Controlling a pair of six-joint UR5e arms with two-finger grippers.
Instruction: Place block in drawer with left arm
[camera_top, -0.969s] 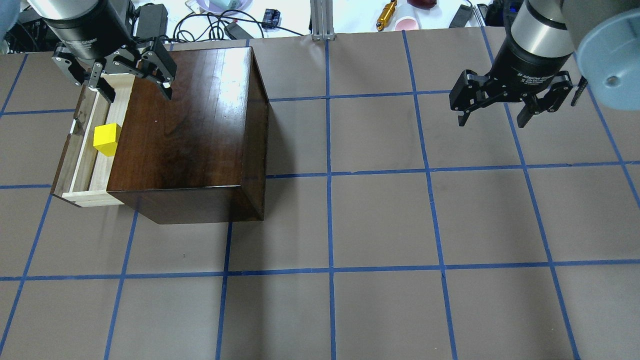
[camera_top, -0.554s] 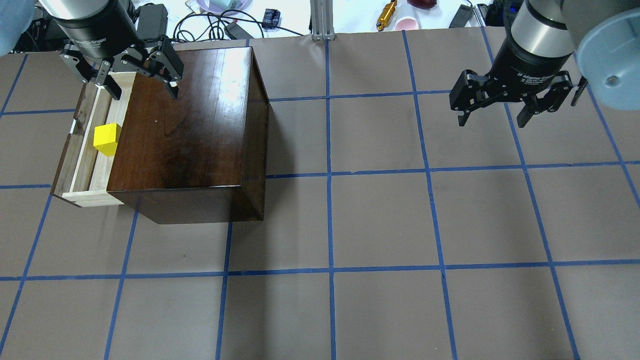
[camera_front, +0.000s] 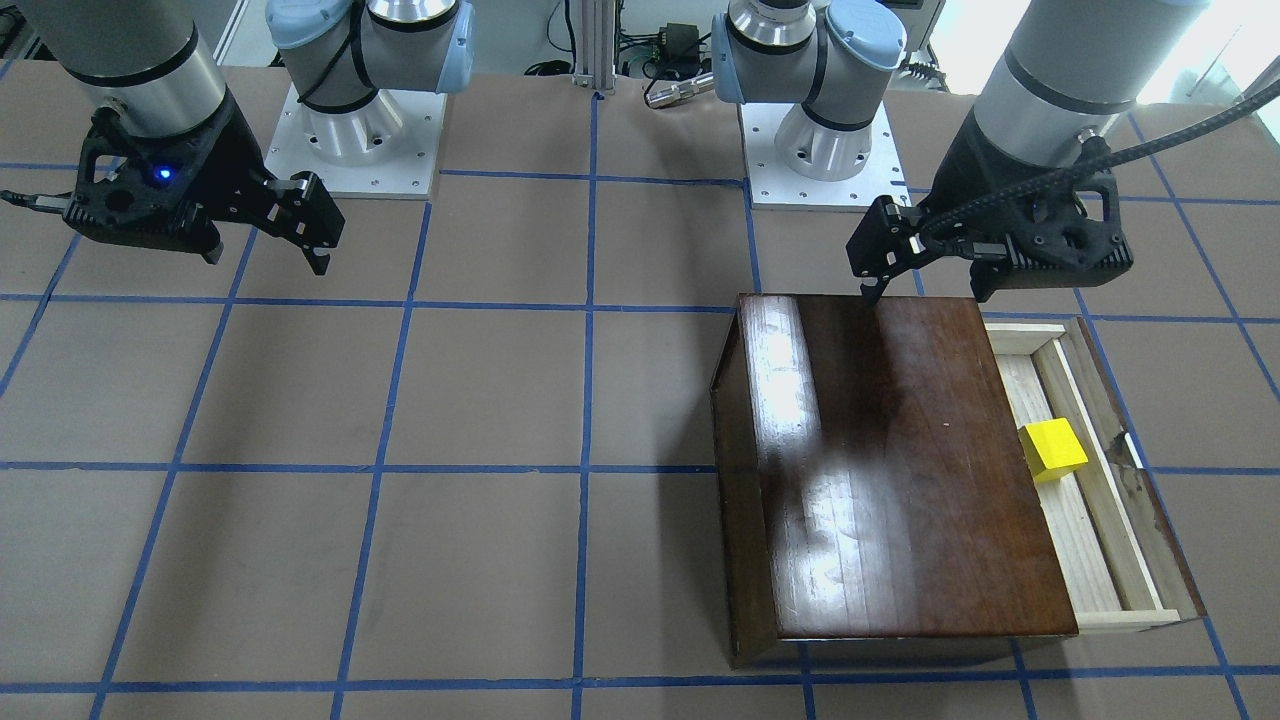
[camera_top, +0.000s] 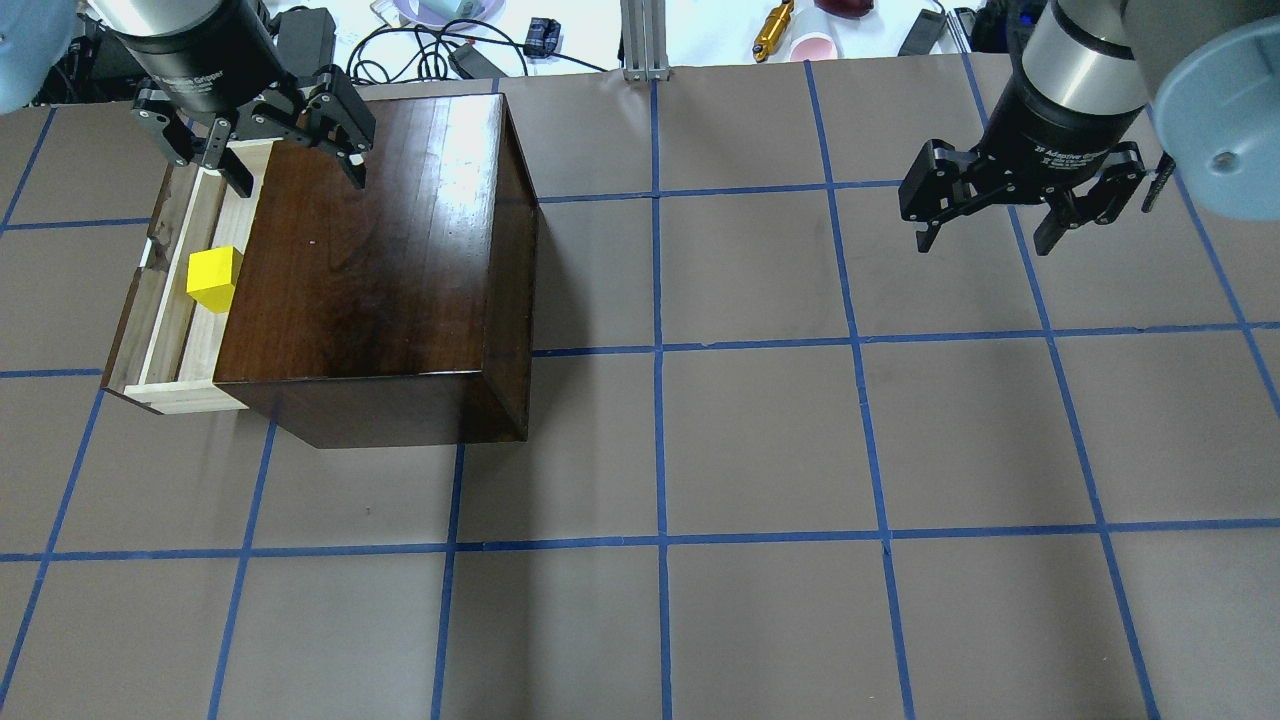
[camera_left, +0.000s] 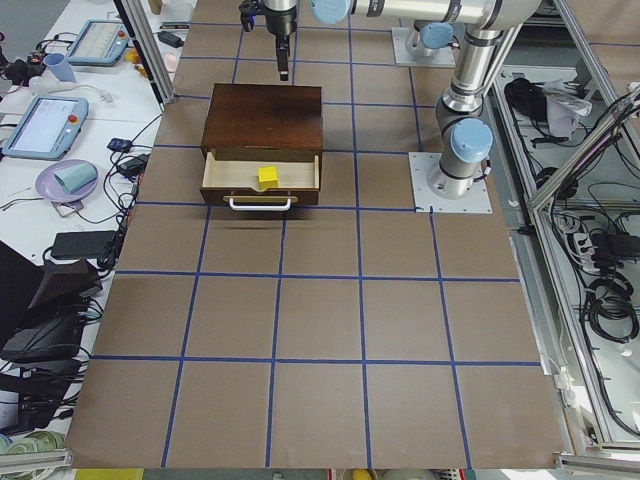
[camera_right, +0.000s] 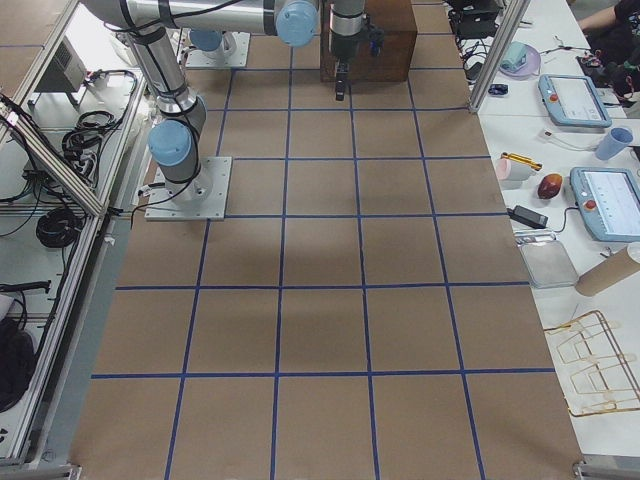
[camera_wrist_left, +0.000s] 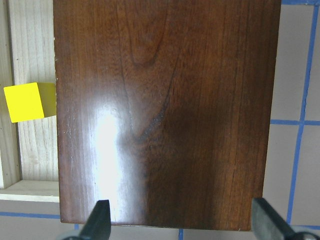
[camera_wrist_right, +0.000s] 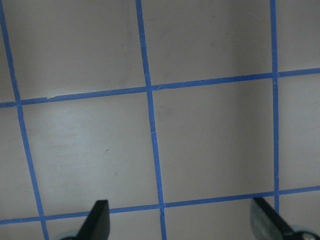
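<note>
The gridded table (camera_top: 760, 440) bears a glossy dark-brown cabinet (camera_top: 380, 260), its drawer (camera_top: 150, 330) pulled out. The left gripper (camera_top: 300, 180) hovers over one end of the cabinet top, jaws spread and empty. The right gripper (camera_top: 985, 243), likewise spread, hangs well apart. The yellow block (camera_top: 213, 278) lies inside the drawer.

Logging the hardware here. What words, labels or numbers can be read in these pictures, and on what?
"2F Adaptive G...": white print on the black body of the right claw, overhead view; the end is hidden.
Similar white print on the left claw: too blurred to read.
The tablet screens on the side benches: too small to read.
The cabinet and block: no text.
</note>
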